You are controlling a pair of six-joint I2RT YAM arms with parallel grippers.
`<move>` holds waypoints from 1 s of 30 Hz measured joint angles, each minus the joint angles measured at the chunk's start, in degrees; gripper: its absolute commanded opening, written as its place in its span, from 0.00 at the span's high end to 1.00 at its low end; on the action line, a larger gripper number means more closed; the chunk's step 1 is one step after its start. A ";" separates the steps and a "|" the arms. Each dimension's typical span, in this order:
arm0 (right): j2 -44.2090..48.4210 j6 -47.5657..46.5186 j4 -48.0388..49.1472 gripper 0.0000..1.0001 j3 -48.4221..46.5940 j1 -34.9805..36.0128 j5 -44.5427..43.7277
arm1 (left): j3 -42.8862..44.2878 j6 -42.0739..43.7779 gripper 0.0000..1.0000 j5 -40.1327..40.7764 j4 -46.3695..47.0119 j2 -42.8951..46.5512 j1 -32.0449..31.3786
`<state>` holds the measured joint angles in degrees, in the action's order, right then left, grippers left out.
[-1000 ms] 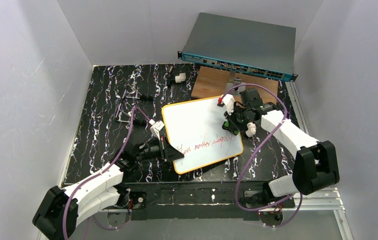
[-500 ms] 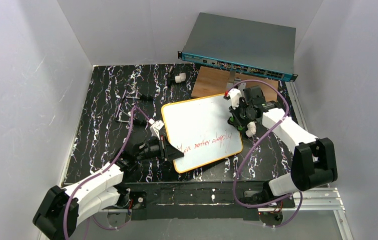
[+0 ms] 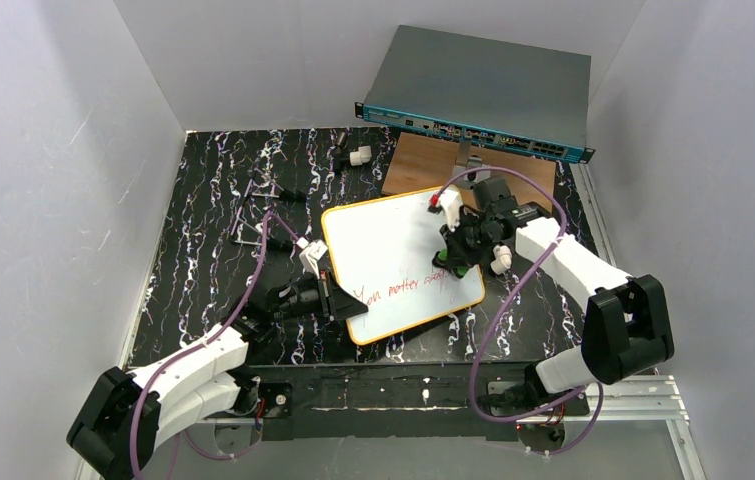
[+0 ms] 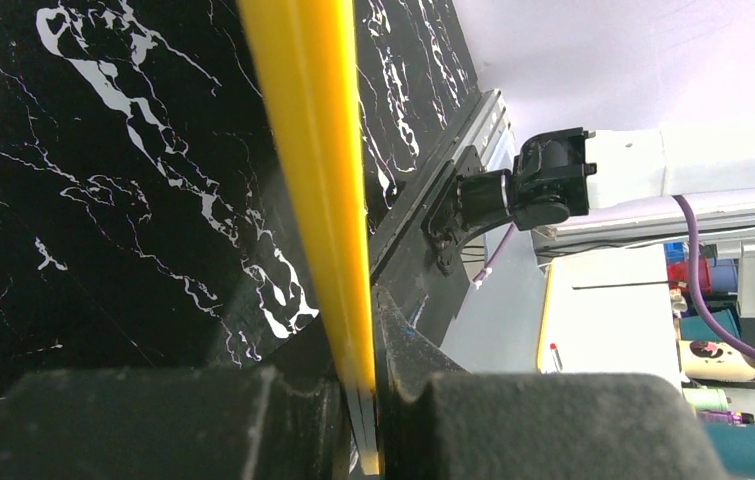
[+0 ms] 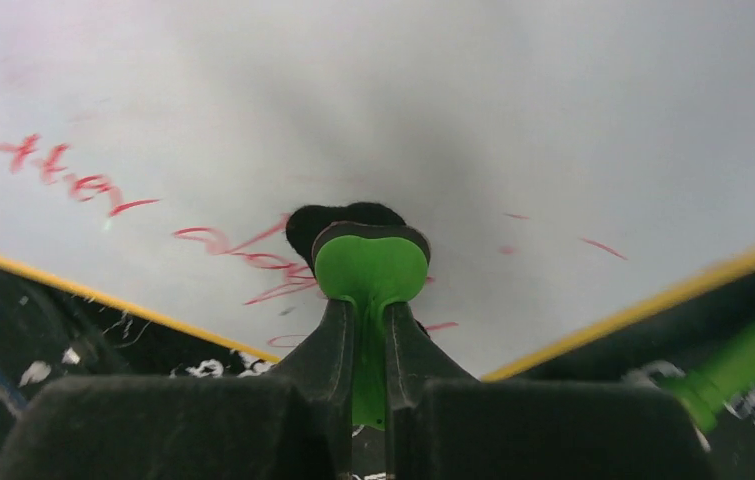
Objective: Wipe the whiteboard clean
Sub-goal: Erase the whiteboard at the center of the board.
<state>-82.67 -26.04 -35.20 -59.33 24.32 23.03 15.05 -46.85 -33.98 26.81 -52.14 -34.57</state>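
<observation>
- Flat white whiteboard w/ thin yellow-orange rim (image 3: 393,245) is held up, tilted, over black white-veined surface (image 3: 203,250), a bit askew. A brown wooden board (image 3: 418,160) sits just beyond its 12 o'clock edge.
- L tool (image 4: 358,400): jaws narrow, pinched on the board's yellow rim at approx 8 o'clock of the board. It's there to pin the board, I judge.
- R tool (image 5: 370,345): jaws tight on the stem of a small green eraser w/ black pad (image 5: 370,262). Pad is down on the white face at approx 4 o'clock of the board.
- Red handwritten line (image 3: 398,288) runs along the board's 6 o'clock side, and the eraser sits at its 3 o'clock end. In the R wrist view, whole words lie toward 9 o'clock of the pad, w/ only faint bits toward 3 o'clock.
- Step in hand, as I read it: wiping, early on; most of the text not yet cleared.
- Next move needs: R tool drags the pad toward 9 o'clock along the line, pad flat w/ firm downward press. L tool must hold its clamp so the board doesn't slide. Risk: a light press leaves smears.
</observation>
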 measured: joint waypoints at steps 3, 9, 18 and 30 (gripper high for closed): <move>0.02 3.69 3.26 0.99 0.02 -3.06 -4.81 | -0.35 0.28 1.00 0.11 0.57 -0.07 0.00; -0.04 5.55 7.06 0.99 0.20 -7.32 -13.09 | -0.37 1.03 1.00 -0.98 1.27 -0.72 -0.07; -0.11 -0.98 0.28 0.99 -0.28 -0.70 3.10 | -0.57 -0.24 1.00 -1.03 1.70 -0.94 -0.04; -0.09 9.66 9.94 0.99 0.09 -7.19 -14.12 | -0.57 0.50 1.00 -1.20 2.40 -1.27 -0.11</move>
<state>-82.76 -16.38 -25.26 -59.24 17.12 8.91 14.48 -46.35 -35.18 29.21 -53.41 -34.68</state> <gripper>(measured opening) 0.113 0.058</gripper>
